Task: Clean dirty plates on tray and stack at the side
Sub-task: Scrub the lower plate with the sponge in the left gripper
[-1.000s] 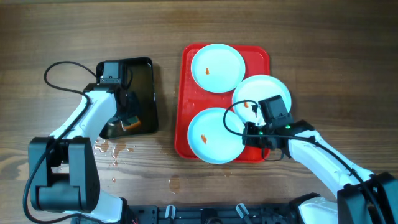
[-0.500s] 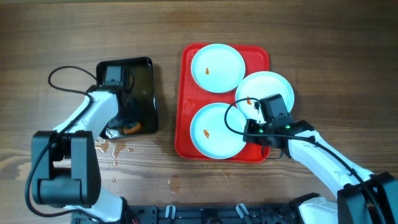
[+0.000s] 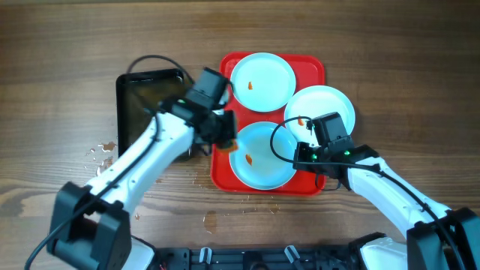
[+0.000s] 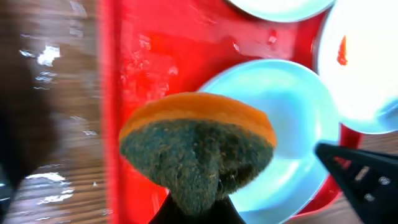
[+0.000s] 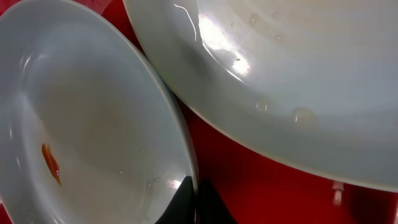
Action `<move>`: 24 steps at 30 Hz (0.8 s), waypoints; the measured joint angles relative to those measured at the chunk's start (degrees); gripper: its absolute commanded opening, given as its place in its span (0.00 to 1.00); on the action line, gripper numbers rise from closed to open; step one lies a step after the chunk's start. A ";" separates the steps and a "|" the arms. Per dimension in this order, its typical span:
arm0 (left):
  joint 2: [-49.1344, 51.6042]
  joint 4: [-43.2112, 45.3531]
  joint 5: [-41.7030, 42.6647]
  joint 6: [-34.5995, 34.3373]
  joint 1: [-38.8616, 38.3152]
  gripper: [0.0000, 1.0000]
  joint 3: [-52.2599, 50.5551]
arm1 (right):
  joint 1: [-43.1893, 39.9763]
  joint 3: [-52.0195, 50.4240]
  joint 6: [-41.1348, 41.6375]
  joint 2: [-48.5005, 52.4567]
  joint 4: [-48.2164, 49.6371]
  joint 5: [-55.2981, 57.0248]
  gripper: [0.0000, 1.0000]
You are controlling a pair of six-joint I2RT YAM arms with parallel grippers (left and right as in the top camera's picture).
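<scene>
A: Beginning from the left claw [image 4: 194,210]: how set?

B: Clamped on a sponge [image 4: 198,146], squeezed into a dome; soft orange foam on top, rough dark-green fibre below. Hanging over the left rim of the near plate [image 3: 259,171]; touching or not, impossible to tell.

A: And the right claw [image 5: 191,202]?

B: Pinched narrow on the right rim of that same plate, dark fingertips [image 5: 208,210] on both sides of the thin edge.

A: Around them?

B: Three round, shallow, glossy plates, pale blue-white, each with a small orange-red smear. Near plate toward the near edge of the desk [image 3: 67,37], far plate [image 3: 266,75] toward the far edge, right plate [image 3: 326,105] between them, hanging past the right rim of the tray [image 3: 311,69]. Red plastic, rectangular, rounded corners, wet and grainy in the left wrist view.

A: Farther out?

B: To the left, a black tray [image 3: 135,105], glossy, rectangular. Water drops [image 3: 101,150] on the brown wood grain near its near-left corner.
</scene>
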 measured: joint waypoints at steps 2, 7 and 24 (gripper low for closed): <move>2.47 2.71 0.02 -3.41 -4.02 0.04 0.00 | 0.00 0.00 0.20 0.00 -0.02 0.04 0.04; 11.54 9.55 1.60 -13.86 -11.76 0.04 0.00 | 0.00 0.00 0.46 0.00 -0.02 0.20 0.04; 17.07 -0.13 -17.03 -8.74 -11.47 0.04 2.73 | 0.02 -0.09 2.19 0.11 -0.98 0.72 0.04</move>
